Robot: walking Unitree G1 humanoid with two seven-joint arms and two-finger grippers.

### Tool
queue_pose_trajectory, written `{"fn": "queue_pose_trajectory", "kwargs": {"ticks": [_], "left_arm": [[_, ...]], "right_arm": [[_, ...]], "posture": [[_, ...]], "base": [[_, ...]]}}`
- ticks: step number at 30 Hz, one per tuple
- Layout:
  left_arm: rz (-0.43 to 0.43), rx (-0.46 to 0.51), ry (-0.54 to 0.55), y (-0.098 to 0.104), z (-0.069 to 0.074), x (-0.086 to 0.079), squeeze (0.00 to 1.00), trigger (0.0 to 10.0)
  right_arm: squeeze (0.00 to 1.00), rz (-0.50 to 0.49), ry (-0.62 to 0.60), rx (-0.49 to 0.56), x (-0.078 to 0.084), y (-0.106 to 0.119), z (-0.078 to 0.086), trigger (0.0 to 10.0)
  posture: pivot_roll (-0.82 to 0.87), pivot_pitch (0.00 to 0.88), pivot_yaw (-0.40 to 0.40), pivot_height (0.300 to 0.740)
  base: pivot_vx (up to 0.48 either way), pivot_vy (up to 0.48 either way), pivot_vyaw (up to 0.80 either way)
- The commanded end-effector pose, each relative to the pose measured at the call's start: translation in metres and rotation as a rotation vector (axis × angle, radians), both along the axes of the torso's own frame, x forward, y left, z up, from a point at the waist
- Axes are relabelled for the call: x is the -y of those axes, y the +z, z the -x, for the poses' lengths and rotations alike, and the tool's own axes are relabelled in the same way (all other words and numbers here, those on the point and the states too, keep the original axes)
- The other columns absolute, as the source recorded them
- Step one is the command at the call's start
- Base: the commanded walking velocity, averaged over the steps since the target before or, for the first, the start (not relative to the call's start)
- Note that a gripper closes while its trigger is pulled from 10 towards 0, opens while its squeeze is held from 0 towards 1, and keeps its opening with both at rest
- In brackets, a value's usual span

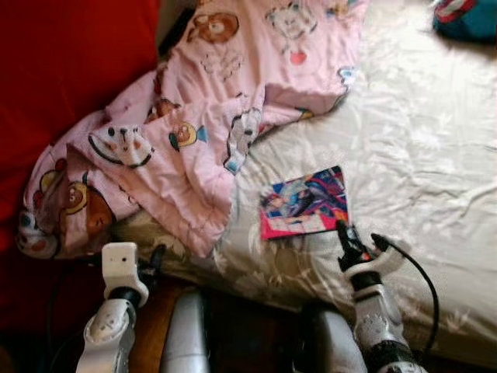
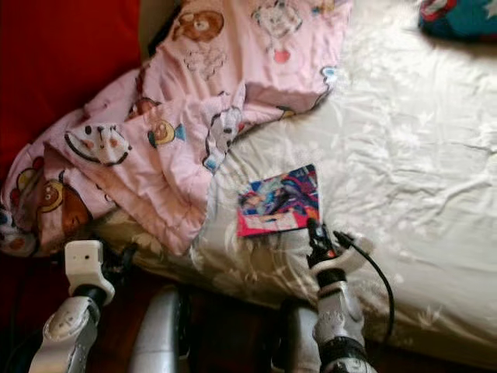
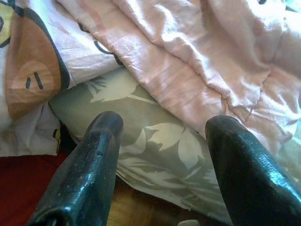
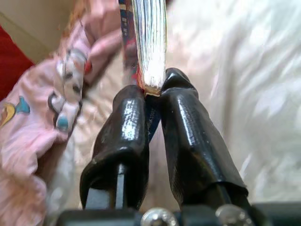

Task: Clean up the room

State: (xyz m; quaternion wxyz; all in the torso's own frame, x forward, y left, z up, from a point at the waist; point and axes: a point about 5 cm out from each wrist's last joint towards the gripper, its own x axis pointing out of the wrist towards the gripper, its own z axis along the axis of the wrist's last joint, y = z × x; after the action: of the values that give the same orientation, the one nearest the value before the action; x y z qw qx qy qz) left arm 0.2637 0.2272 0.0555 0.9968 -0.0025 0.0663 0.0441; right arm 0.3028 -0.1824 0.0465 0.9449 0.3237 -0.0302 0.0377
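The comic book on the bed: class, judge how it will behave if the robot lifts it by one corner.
The comic book looks thick but soft-covered, so it will probably droop. The right gripper pinches its page edge; the pages may fan. Its glossy cover could slip on the satin bedsheet.

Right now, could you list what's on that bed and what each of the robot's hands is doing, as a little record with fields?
Bed: white floral-patterned bedsheet, wrinkled
Cover: pink quilted blanket with cartoon animals, crumpled at the bed's left, hanging over the edge
Book: thick colourful illustrated book, near the bed's front edge
Right gripper: shut on the book's edge
Left gripper: open, by the bed's edge below the blanket, holding nothing
Far corner: blue-green and red object, cut off by the frame, unclear
Left side: red surface
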Motion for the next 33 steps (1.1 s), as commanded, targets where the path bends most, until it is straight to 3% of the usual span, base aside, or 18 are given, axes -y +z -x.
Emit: {"fn": "queue_pose_trajectory", "kwargs": {"ticks": [1,3,4,5,9,15,19,33], "left_arm": [[0.01,-0.046,0.016,-0.014,0.008,-0.002,0.0,10.0],[0.016,-0.065,0.022,-0.02,0.01,-0.001,0.0,10.0],[0.026,-0.089,0.032,-0.027,0.012,0.0,0.0,10.0],[0.031,-0.102,0.034,-0.031,0.013,0.001,0.0,10.0],[0.055,-0.182,0.032,-0.052,0.021,0.006,0.0,10.0],[0.04,-0.355,0.028,-0.088,0.043,0.009,0.0,10.0],[0.042,-0.462,0.032,-0.106,0.061,0.01,0.0,10.0],[0.037,-0.676,0.007,-0.136,0.091,0.025,0.0,10.0]], "right_arm": [[0.0,0.04,-0.021,0.04,0.001,0.008,0.001,0.0],[0.0,0.061,-0.032,0.059,0.0,0.014,0.0,0.0],[0.0,0.098,-0.023,0.084,-0.003,0.021,0.0,3.1],[0.0,0.126,-0.012,0.093,-0.006,0.024,-0.001,10.0],[0.0,0.25,0.037,0.096,-0.015,0.025,0.002,10.0],[0.0,0.38,0.023,-0.052,-0.013,0.003,0.011,10.0],[0.0,0.405,0.004,-0.1,-0.012,-0.003,0.014,10.0],[0.0,0.432,-0.013,-0.12,-0.012,-0.007,0.017,10.0]], "posture": [[0.1,0.092,-0.046,0.607],[0.09,0.076,-0.05,0.607],[0.09,0.059,-0.056,0.607],[0.08,0.057,-0.057,0.607],[0.06,0.029,-0.063,0.607],[0.07,0.0,-0.083,0.612],[0.06,0.0,-0.087,0.642],[0.05,0.0,-0.097,0.717]], "base": [[0.0,0.0,0.0],[0.0,0.0,0.0],[0.0,0.0,0.0],[0.0,0.0,0.0],[0.0,0.0,0.0],[0.0,0.0,0.0],[0.0,0.0,0.0],[0.0,0.0,0.0]]}}
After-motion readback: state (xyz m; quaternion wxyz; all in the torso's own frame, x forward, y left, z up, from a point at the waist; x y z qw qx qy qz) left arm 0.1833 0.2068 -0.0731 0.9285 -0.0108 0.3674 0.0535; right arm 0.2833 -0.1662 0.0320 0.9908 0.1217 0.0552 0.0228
